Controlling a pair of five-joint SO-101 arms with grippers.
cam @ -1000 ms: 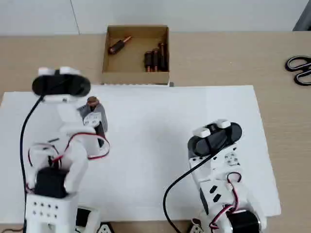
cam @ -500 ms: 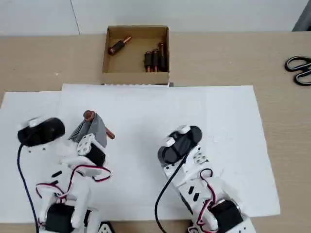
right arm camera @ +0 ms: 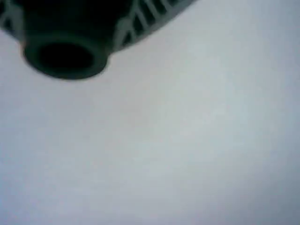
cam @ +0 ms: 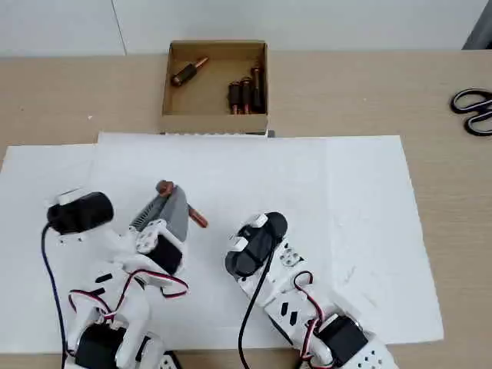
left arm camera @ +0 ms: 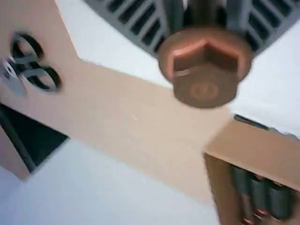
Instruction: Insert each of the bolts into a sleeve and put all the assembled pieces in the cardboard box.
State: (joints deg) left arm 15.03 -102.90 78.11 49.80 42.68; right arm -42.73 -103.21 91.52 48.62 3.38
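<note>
Your left gripper (cam: 175,206) is clamped on a copper bolt (left arm camera: 205,70). Its ribbed grey fingers (left arm camera: 133,18) are closed on the shank from both sides, and the hex head sticks out past the tips. From above, the bolt sits tilted across the gripper. The head points toward the far left and the other end pokes out toward the right arm. It's held over the left-middle part of the white sheet (cam: 346,184), well apart from the box.

Your right gripper (right arm camera: 70,21) is closed on a black sleeve (right arm camera: 65,58). One ribbed finger (right arm camera: 140,18) is visible beside the sleeve, and the open bore faces out over bare sheet. In the high view the right arm is over the near-middle of the sheet. Its wrist is near the bolt's free end, with a visible gap between them.

The box is on the desk (cam: 369,92) at the far side, just beyond the sheet's edge. It holds four assembled pieces (cam: 246,94): three side by side against the right wall, and one lying at an angle in the far-left corner.

The scissors (cam: 473,111) lie on the desk at the far right, off the sheet.
</note>
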